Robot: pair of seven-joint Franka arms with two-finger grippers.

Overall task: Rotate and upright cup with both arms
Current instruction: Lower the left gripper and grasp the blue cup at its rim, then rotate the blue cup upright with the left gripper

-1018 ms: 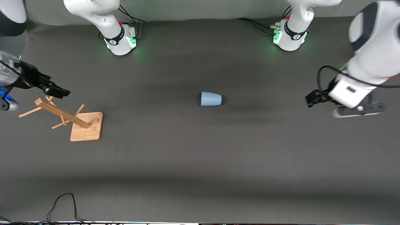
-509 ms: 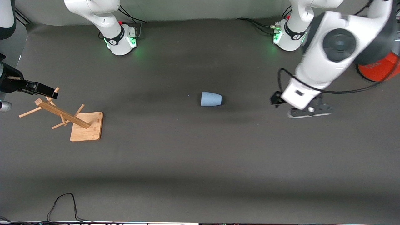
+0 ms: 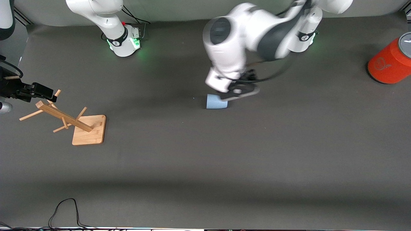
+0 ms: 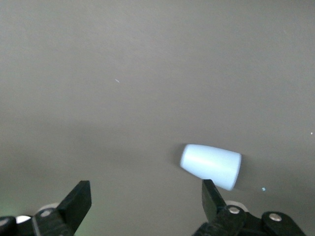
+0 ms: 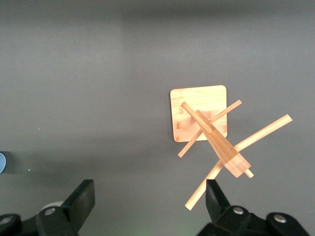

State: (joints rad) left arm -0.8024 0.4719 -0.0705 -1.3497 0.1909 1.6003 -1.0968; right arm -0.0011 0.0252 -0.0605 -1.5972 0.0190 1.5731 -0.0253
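The small light-blue cup (image 3: 217, 102) lies on its side mid-bench, plain, matte and slightly tapered. The left end effector (image 4: 145, 206) hangs over it, fingers spread wide and empty. The right end effector (image 5: 150, 209), equally open, hovers above the wooden rack (image 3: 69, 123).

Dark grey matte surface (image 3: 205, 166) under even light.
A pale wall strip (image 3: 179, 9) runs along its top edge.

Robotics lab, test bench setup. Two white jointed arms, bases (image 3: 123, 40) bolted along edge of desk (image 3: 205, 160), green status lights lit. Desk covered in plain dark grey mat. Loose cables (image 3: 64, 211) trail at mat edges. Props sparse, staged: wooden peg rack (image 3: 69, 120), orange cylinder (image 3: 390, 61).
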